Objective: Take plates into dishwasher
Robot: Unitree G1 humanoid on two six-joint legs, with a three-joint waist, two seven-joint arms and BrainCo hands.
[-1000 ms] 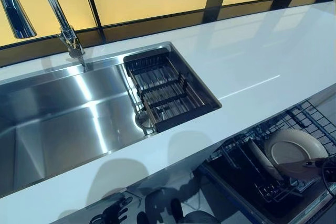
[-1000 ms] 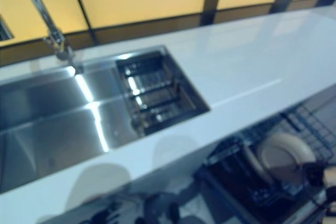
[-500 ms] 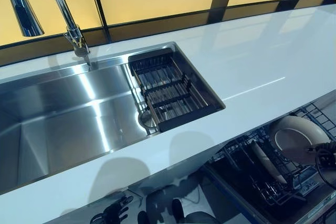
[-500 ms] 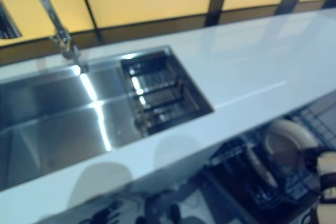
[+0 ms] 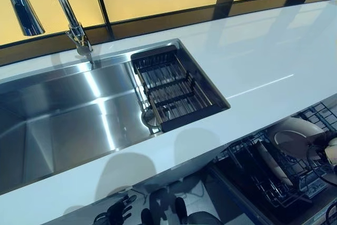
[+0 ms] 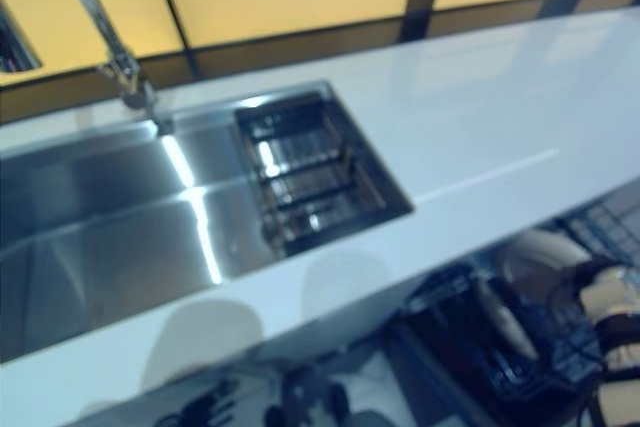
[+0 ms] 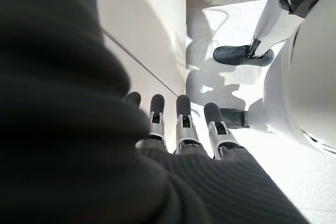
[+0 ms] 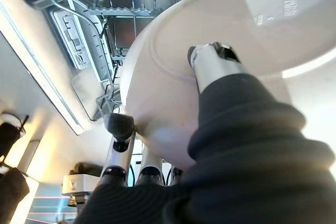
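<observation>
My right hand point(image 8: 157, 182) had the plate point(image 8: 210, 77) pinched, thumb on its back, right over the dishwasher rack point(image 5: 274, 183) — not yet seated, I think. Releasing early could've clanked it onto the neighbouring plate point(image 5: 271, 163). Left hand point(image 7: 178, 124) hung relaxed.

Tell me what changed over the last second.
The whole view shifted, so the camera moved. The right hand, gripping the white plate, carried it further back over the dishwasher rack; its tilt changed. The grip held. A second plate stayed racked. The left hand hangs open below the counter.
</observation>
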